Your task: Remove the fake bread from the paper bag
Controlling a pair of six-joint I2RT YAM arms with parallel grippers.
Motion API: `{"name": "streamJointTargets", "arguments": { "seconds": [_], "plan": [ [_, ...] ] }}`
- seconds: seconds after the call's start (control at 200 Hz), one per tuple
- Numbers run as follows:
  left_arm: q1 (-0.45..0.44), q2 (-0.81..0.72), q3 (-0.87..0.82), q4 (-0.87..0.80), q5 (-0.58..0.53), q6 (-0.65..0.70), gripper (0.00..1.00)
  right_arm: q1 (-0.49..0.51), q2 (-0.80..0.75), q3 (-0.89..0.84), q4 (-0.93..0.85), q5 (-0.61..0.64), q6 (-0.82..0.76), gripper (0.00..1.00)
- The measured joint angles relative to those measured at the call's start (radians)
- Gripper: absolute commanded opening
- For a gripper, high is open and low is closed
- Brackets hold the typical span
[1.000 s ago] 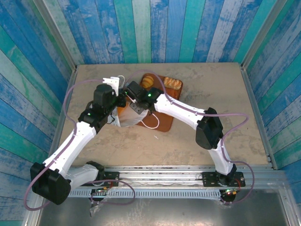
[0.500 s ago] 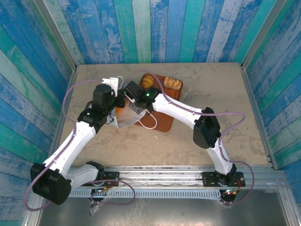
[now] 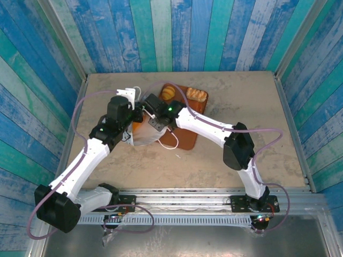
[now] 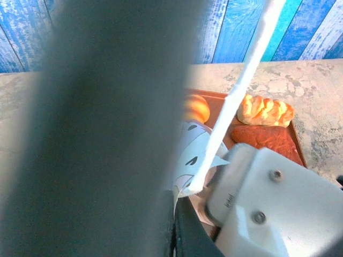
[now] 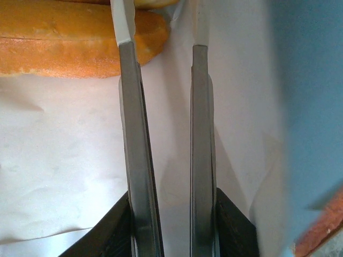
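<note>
Wrist camera shows you right jaws slightly parted inside the paper bag (image 5: pixel 64 160), fake bread (image 5: pixel 64 48) tip between them; overhead, left jaws sit clenched at the bag's edge.

Left arm (image 3: pixel 113 122) and right arm (image 3: pixel 179 115) hide most of the paper bag (image 3: pixel 143 140); the top edge cuts the tips off the right gripper (image 5: pixel 159 24)

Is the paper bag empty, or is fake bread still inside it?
Not empty. In the right wrist view, an orange loaf lies on the paper bag's white inside, at the tips of the right fingers.
</note>
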Motion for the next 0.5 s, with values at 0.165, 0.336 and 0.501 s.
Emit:
{"name": "streamJointTargets", "arguments": {
  "seconds": [0.165,0.336,0.501],
  "plan": [
    [-0.004,0.013,0.034,0.003,-0.039,-0.029,0.04,0.014,-0.067,-0.074,-0.016,0.011,0.017,0.01],
    [-0.005,0.03,0.05,0.005,-0.075,-0.045,0.04,0.027,-0.138,-0.126,-0.023,0.016,0.036,0.01],
    [-0.005,0.031,0.05,0.01,-0.084,-0.049,0.04,0.031,-0.199,-0.148,-0.031,0.016,0.05,0.01]
  ]
}}
